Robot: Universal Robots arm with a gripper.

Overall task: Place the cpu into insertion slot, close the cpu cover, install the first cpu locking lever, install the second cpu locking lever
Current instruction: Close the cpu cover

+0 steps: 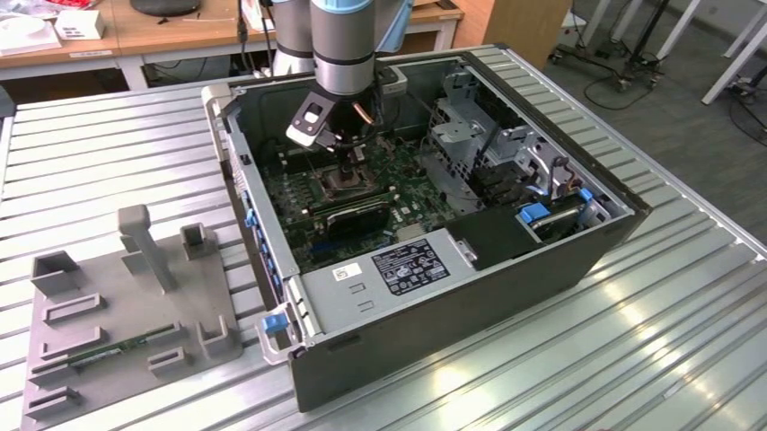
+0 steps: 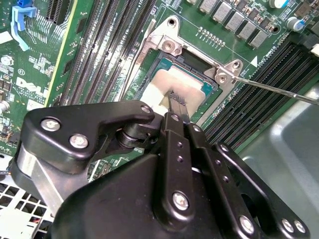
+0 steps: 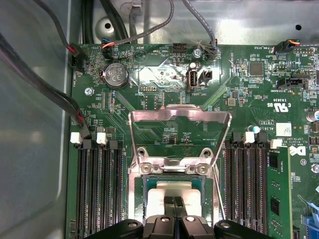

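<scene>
Here the hand (image 3: 175, 205), fingers together, rests on the seated cpu (image 3: 172, 190) (cpu cover (image 3: 179, 113) raised).

One cpu (image 3: 169, 190) under tool (image 3: 175, 200); one insertion slot (image 2: 193, 61); one cpu cover (image 3: 179, 115) beyond tool; two memory slot banks (image 3: 102, 189) flanking tool; one coin battery (image 3: 115, 74); one computer case (image 1: 480, 296).

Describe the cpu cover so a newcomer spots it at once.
In the open computer case, look at the green motherboard. At the insertion slot flanked by black memory slots, the cpu cover is the only silvery windowed frame, swung open.
</scene>
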